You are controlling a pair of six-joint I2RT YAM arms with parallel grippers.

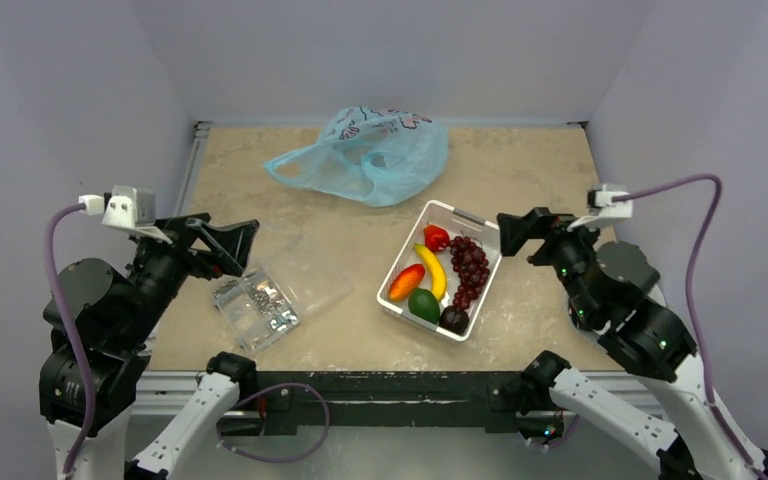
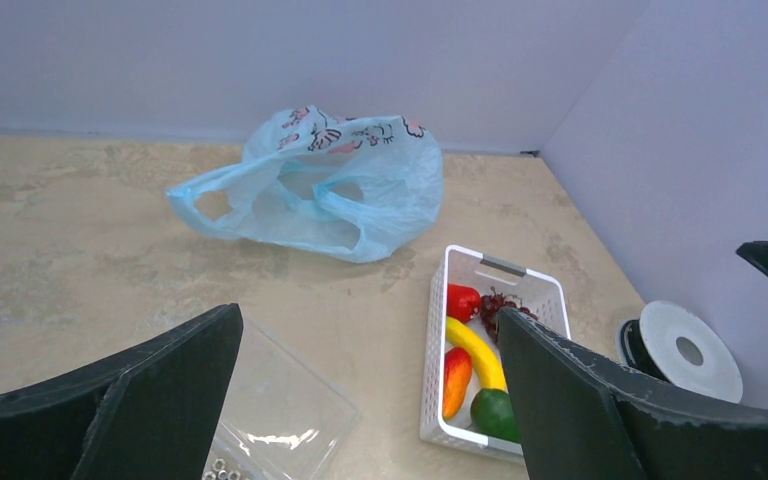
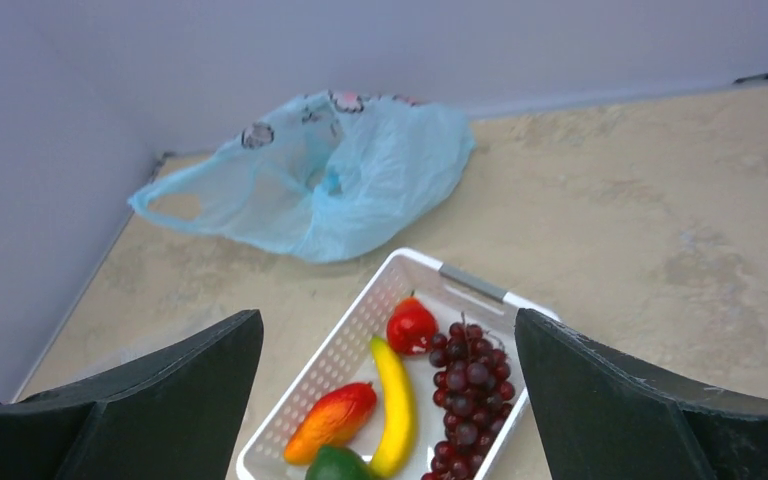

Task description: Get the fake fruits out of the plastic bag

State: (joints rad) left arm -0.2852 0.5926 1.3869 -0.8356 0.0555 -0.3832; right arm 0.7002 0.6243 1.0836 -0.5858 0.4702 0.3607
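In the top view, the plastic bag (image 1: 365,155) is lying slack at the far middle of the table (image 1: 520,170), its long axis running left to right and its tie handles pointing left. Nearer, the white basket (image 1: 401,253) is sitting with its long axis running far to near, holding the grape bunch (image 1: 470,268), mango (image 1: 406,282), small red fruit (image 1: 436,237), avocado-like fruit (image 1: 424,304), plum (image 1: 454,319) and a yellow banana (image 1: 432,270). A clear box (image 1: 280,290) of metal bits is lying left of it. The left gripper (image 1: 232,243) and right gripper (image 1: 512,232) are hovering, holding nothing. In the left wrist view, the jaws are standing spread wide, framing bag and basket. In the right wrist view, the jaws are likewise spread; the bag's handles are trailing left, and whether anything is inside it cannot be told.
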